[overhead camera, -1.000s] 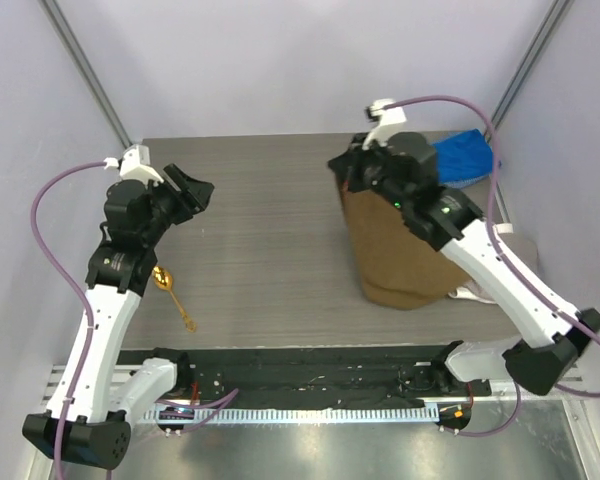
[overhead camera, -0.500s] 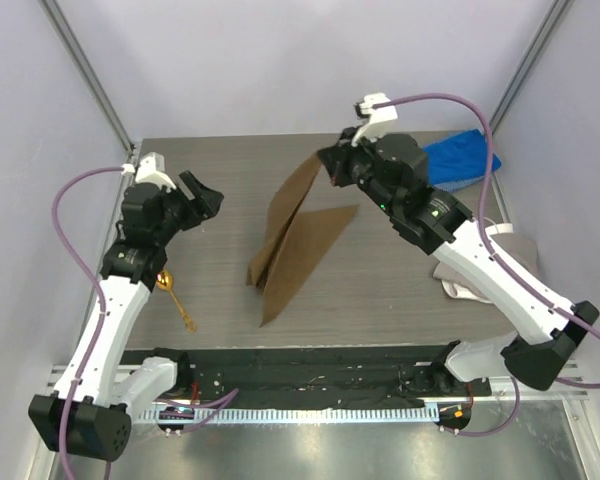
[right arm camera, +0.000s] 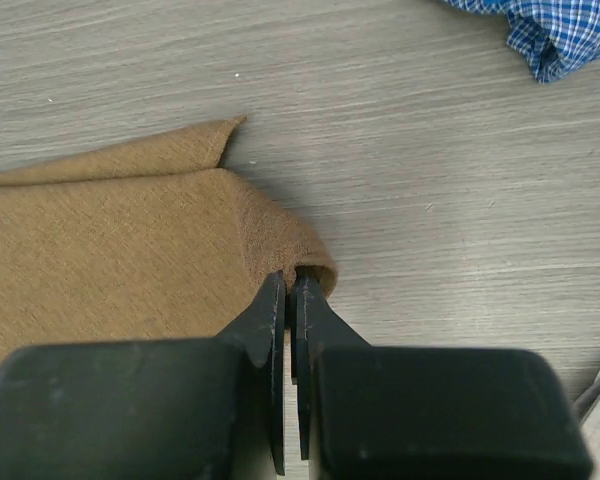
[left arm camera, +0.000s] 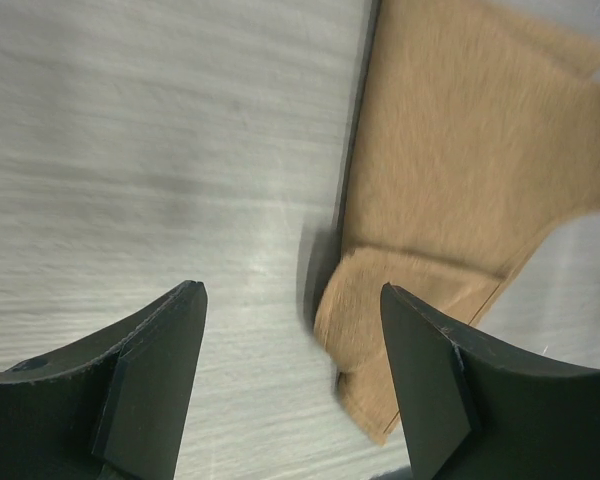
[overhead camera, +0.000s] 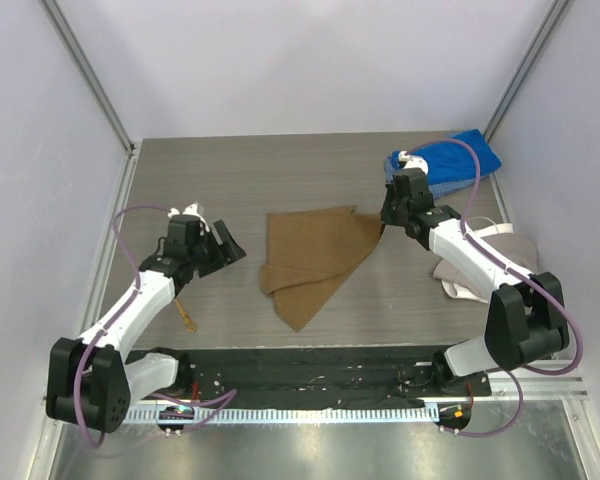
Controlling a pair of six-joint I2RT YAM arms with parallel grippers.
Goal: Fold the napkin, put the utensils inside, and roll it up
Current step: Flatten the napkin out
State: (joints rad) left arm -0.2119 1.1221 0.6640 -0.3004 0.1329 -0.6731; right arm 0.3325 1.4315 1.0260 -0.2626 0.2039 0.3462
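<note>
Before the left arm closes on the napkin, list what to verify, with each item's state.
1. Grip: the right end effector is shut on the right corner of the napkin: ok.
2. The left end effector is open and holding nothing: ok.
3. The napkin's left edge lies ahead of the left end effector: ok.
4. The napkin lies in one flat layer: not ok, its left part is doubled over.
5. The spoon lies apart from the napkin: ok, it is to the left.
6. Height of the left end effector above the table: cannot tell.
</note>
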